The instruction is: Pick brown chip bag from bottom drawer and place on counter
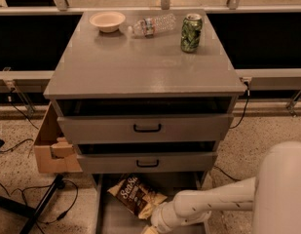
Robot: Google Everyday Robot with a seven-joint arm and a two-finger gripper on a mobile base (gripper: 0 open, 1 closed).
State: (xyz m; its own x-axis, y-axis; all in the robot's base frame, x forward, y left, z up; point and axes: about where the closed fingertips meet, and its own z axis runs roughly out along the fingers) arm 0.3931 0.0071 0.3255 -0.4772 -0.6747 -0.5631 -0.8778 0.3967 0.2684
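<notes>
Bottom centre of frame: gripper sits low over the open bottom drawer, mostly cut off by the frame edge. I cannot tell whether the claw is apart or together, but it is not clamped on anything.

Brown chip bag lies flat on the drawer floor, just up-left of the white wrist; I cannot tell if they touch.

Counter, upper half of frame: bowl upper left, plastic bottle on its side, green can upright. Cardboard box stands left of the cabinet.
</notes>
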